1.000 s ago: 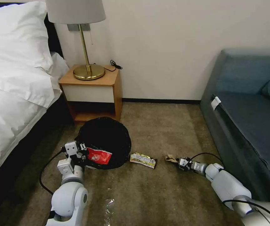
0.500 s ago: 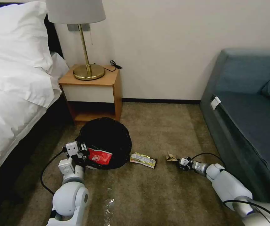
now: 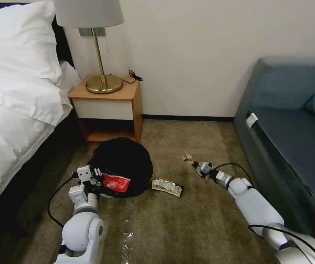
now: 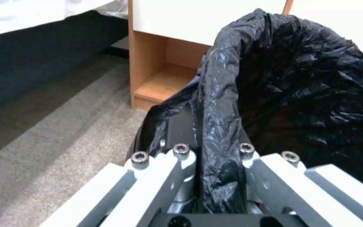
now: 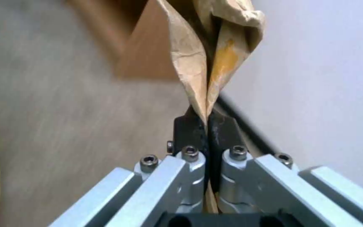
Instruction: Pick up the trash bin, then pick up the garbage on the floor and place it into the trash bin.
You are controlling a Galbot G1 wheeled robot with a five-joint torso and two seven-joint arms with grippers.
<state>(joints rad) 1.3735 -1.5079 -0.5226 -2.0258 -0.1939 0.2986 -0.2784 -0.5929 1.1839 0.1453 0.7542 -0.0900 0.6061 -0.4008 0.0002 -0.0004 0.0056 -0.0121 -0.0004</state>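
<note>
Clenching the rim of the trash bin [image 3: 122, 167] at lower left of centre with the left tool [image 3: 93, 179], red wrapper [image 3: 115, 182] lying inside. Pinching the crumpled paper bag [image 3: 188, 157] in the right tool [image 3: 197, 165], centre right, raised off the carpet [image 3: 186, 227]. Resting on the carpet: silvery-yellow wrapper [image 3: 167, 186] just beside the bin, clear plastic wrapper at bottom centre.

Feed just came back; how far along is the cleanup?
Done: left gripper grips the bin rim, red wrapper at its mouth. In hand: right gripper pinches the paper bag. Left: silvery wrapper and clear plastic wrapper lie on the carpet.
</note>
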